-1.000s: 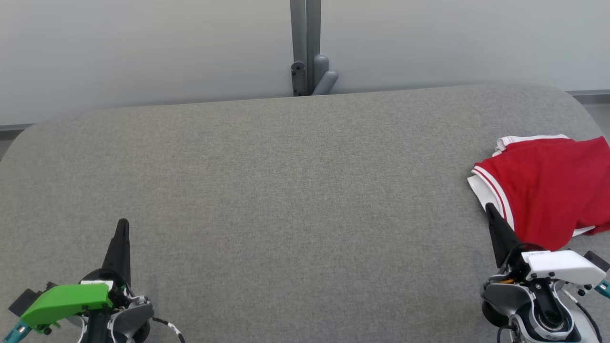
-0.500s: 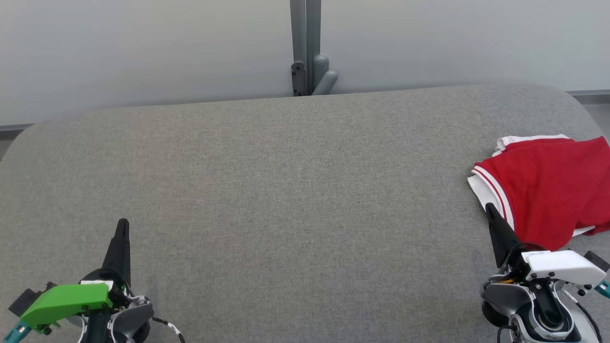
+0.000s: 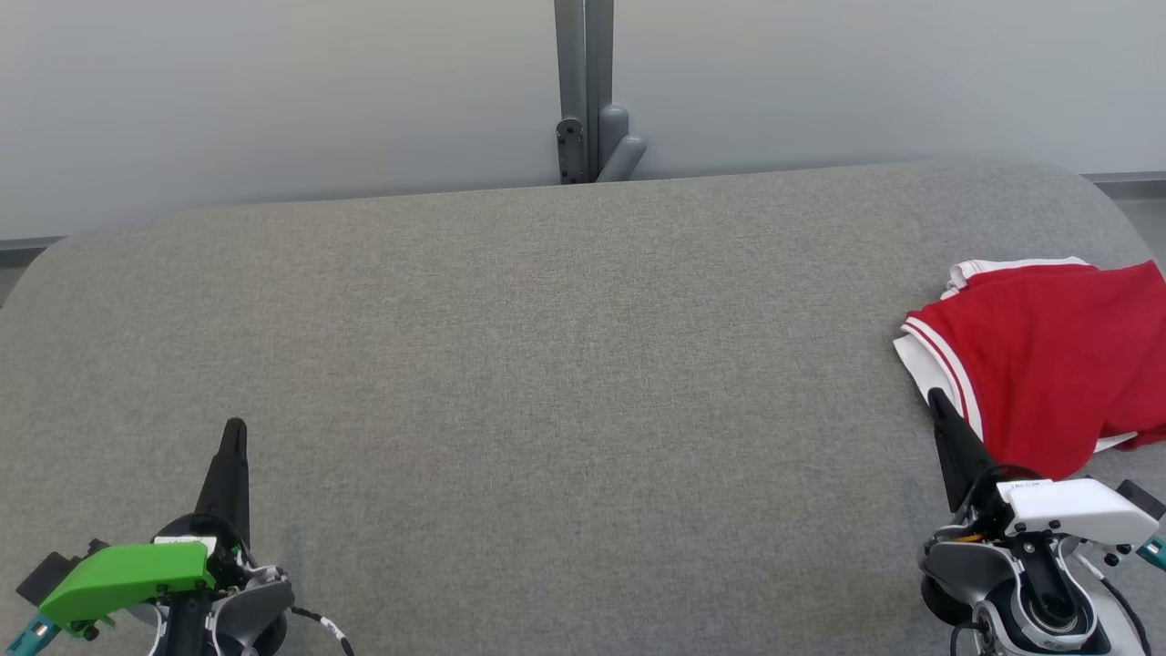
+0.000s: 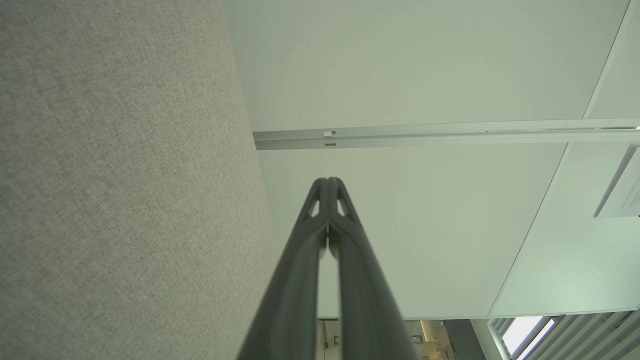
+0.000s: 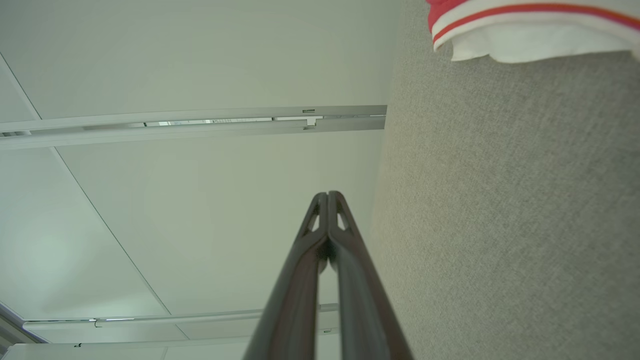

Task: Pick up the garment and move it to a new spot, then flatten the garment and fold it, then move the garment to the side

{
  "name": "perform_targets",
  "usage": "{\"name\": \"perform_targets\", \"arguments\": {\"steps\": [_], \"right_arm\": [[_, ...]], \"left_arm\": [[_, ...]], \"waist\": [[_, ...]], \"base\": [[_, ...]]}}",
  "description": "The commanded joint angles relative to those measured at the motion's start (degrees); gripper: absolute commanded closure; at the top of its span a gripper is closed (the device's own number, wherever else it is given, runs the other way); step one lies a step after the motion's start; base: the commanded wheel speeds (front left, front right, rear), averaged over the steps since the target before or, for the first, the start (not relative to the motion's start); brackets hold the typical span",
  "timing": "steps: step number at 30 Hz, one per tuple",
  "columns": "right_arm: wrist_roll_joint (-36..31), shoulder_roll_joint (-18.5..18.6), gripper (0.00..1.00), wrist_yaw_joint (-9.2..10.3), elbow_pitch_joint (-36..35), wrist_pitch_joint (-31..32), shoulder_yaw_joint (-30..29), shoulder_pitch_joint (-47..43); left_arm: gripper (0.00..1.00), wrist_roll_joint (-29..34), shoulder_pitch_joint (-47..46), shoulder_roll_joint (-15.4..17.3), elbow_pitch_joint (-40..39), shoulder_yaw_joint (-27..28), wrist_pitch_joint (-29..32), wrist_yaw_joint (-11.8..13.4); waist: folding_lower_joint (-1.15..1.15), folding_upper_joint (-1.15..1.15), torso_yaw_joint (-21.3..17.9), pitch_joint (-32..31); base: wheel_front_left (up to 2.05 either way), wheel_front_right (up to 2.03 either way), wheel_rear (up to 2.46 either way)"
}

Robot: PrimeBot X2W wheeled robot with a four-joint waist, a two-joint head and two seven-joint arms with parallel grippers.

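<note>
Lying crumpled just ahead-right of the right gripper (image 3: 935, 399), well apart from the left gripper (image 3: 235, 428): the garment (image 3: 1048, 364). Pinching both shut, holding nothing.

Office-like room — pale partition panels (image 3: 273, 91), padded table (image 3: 547, 364).

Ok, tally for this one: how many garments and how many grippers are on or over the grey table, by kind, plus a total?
Garments: 1, the red-and-white garment
Grippers: 2, the left gripper and the right gripper, both shut with nothing between the fingers
Total: 3
</note>
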State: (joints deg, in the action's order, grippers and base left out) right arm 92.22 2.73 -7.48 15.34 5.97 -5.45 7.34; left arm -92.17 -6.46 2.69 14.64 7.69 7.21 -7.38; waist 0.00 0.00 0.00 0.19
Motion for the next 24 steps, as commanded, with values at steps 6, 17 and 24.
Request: {"name": "perform_targets", "arguments": {"steps": [6,17,24], "right_arm": [[0.39,0.28,1.0,-0.02,-0.28,0.17,-0.14,0.29],[0.39,0.28,1.0,-0.02,-0.28,0.17,-0.14,0.29],[0.4,0.28,1.0,-0.02,-0.28,0.17,-0.14,0.29]], "left_arm": [[1.0,-0.11,-0.52,0.36,-0.28,0.26,0.06,-0.31],[1.0,-0.11,-0.52,0.36,-0.28,0.26,0.06,-0.31],[1.0,-0.11,-0.52,0.36,-0.28,0.26,0.06,-0.31]], "waist": [[0.0,0.0,0.0,0.0],[0.0,0.0,0.0,0.0],[0.0,0.0,0.0,0.0]], "base": [[0.0,0.0,0.0],[0.0,0.0,0.0],[0.0,0.0,0.0]]}}
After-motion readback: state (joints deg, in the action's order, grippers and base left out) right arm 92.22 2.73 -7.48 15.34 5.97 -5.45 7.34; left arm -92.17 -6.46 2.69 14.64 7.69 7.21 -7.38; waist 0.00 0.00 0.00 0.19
